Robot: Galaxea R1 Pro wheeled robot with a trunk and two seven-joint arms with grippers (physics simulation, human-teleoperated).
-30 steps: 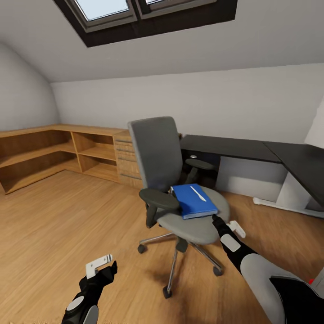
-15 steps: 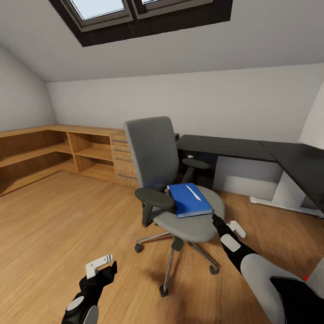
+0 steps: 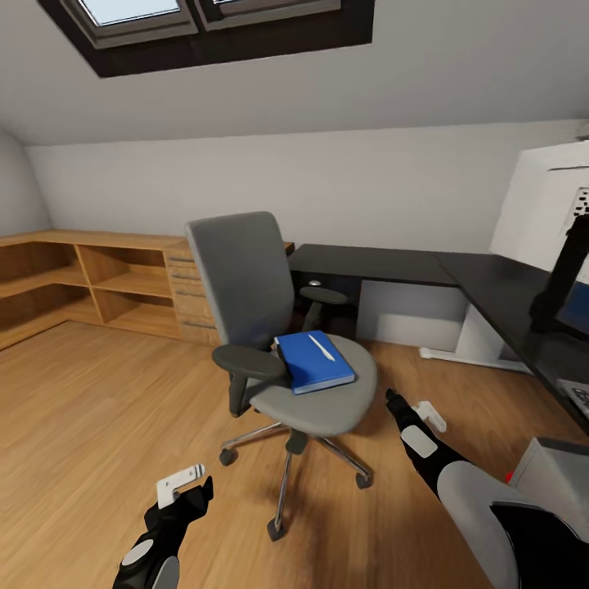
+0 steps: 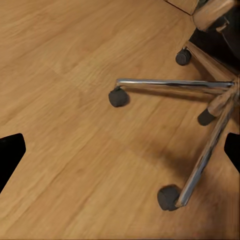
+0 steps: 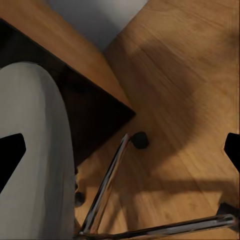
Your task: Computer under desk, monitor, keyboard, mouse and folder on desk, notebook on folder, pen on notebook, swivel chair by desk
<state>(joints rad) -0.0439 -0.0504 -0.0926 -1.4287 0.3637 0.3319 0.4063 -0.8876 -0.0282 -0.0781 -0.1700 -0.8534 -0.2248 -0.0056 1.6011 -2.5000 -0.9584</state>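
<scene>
The swivel chair (image 3: 245, 286) stands on the wood floor in front of the black desk (image 3: 384, 265). The blue folder (image 3: 309, 364) lies on its seat with the white pen (image 3: 321, 347) on top. On the desk at the right stands the monitor (image 3: 541, 214), white back toward me, and a sliver of the keyboard (image 3: 576, 397) lies near it. The computer (image 3: 558, 473) sits low at the right. My right gripper (image 3: 411, 406) (image 5: 120, 150) hangs open just right of the seat. My left gripper (image 3: 186, 486) (image 4: 120, 150) is open above the floor by the chair's chrome base (image 4: 200, 85). The notebook and mouse are out of view.
A light wooden shelf unit with drawers (image 3: 123, 282) runs along the back left wall. The desk's white leg (image 3: 474, 335) meets the floor at the back right. Open wood floor (image 3: 90, 409) stretches to the left of the chair. A skylight (image 3: 204, 20) is overhead.
The whole picture has shifted left, so the camera has turned right, bringing the monitor, keyboard and computer into view. The seat's edge now lies further from my right gripper. Both grippers stay open.
</scene>
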